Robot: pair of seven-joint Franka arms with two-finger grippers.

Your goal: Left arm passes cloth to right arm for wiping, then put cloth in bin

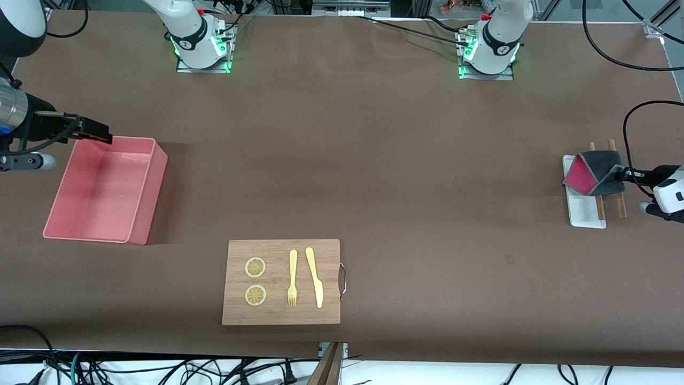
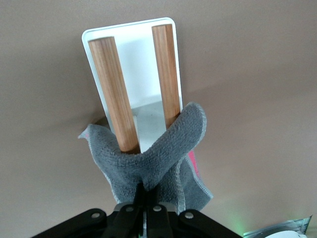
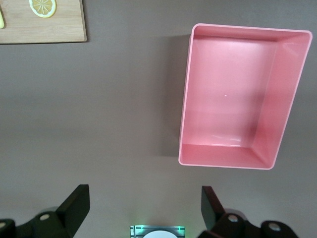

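Observation:
The cloth (image 1: 596, 171), dark grey with a crimson-red face, hangs over the small white tray (image 1: 583, 214) and its two wooden rods (image 1: 620, 206) at the left arm's end of the table. My left gripper (image 1: 624, 174) is shut on an edge of the cloth (image 2: 158, 158), which droops folded from the fingers above the rods (image 2: 116, 94). The salmon-pink bin (image 1: 104, 190) stands empty at the right arm's end; it also shows in the right wrist view (image 3: 237, 94). My right gripper (image 1: 93, 131) is open and empty, hovering at the bin's farther corner.
A wooden board (image 1: 281, 282) with two lemon slices (image 1: 255, 267), a yellow fork (image 1: 292, 278) and knife (image 1: 315, 277) lies near the table's front edge, mid-table. A corner of the board shows in the right wrist view (image 3: 42, 22).

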